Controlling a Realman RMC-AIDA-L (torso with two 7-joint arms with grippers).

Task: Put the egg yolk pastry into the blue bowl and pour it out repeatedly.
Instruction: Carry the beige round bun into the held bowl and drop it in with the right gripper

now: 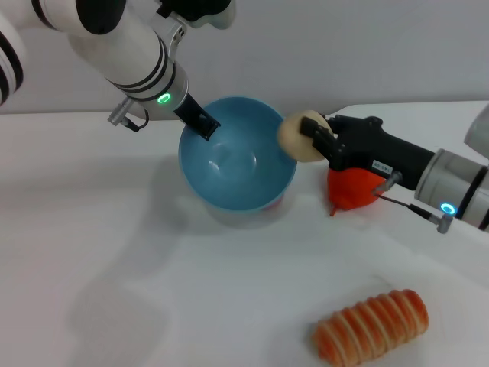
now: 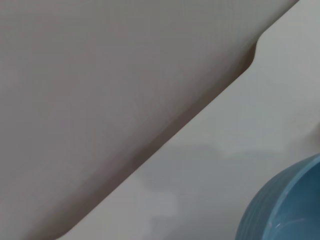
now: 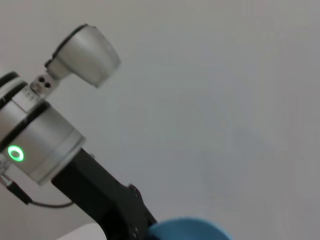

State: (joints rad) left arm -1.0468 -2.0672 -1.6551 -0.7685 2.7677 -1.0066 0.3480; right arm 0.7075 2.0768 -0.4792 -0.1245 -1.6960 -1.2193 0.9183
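The left gripper is clamping the far-left rim of the blue bowl, holding it raised above the white table and tilted so its open mouth is facing up and toward the camera; the bowl's inside is showing only smooth blue plastic. From the right, the right gripper is reaching in with its black fingers closed on the egg yolk pastry, a pale beige ball hanging just at the bowl's right rim, level with the lip and not yet inside.

An orange-red object is sitting on the table directly beneath the right gripper's black body, partly hidden by it. A long orange ridged bread roll is lying well apart from the bowl, near the front right of the table.

The left wrist view is taking in the table's edge and a curve of the bowl's outer wall. The right wrist view is looking across at the left arm, its green light glowing, with its black gripper meeting the bowl's rim at the frame's edge.
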